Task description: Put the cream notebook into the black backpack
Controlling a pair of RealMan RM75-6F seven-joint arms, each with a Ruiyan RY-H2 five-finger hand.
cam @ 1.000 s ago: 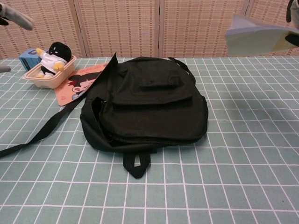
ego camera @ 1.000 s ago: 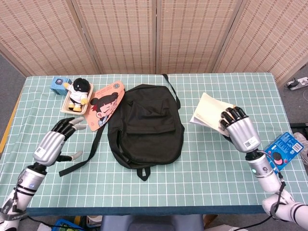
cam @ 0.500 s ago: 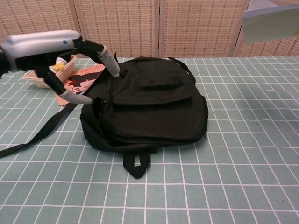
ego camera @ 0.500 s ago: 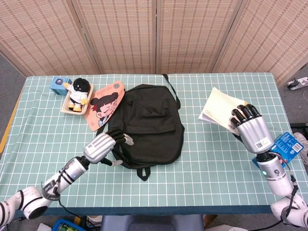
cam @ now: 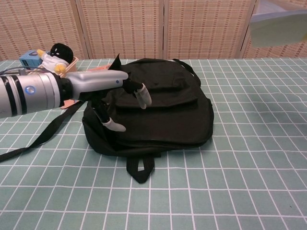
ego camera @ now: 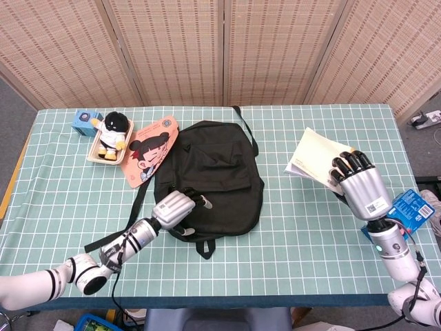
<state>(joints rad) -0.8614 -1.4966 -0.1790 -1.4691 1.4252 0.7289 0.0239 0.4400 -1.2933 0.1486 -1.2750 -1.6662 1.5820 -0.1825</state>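
The black backpack (ego camera: pixel 213 172) lies flat mid-table, also in the chest view (cam: pixel 163 110). My left hand (ego camera: pixel 179 207) hovers at its front-left corner with fingers (cam: pixel 142 97) spread over the fabric and nothing held. Whether it touches the bag I cannot tell. My right hand (ego camera: pixel 358 183) holds the cream notebook (ego camera: pixel 315 154) by its near edge, lifted and tilted above the table to the right of the bag. In the chest view only the notebook (cam: pixel 280 26) shows, at the top right.
A plush doll in a beige tray (ego camera: pixel 109 136), a blue box (ego camera: pixel 83 122) and a pink cartoon card (ego camera: pixel 147 152) lie at the back left. A backpack strap (ego camera: pixel 117 231) trails to the front left. A blue packet (ego camera: pixel 406 214) sits at the right edge.
My left hand has swept right from the table's left side to the backpack's front-left corner. The right hand raised the notebook slightly and shifted right, then held still.
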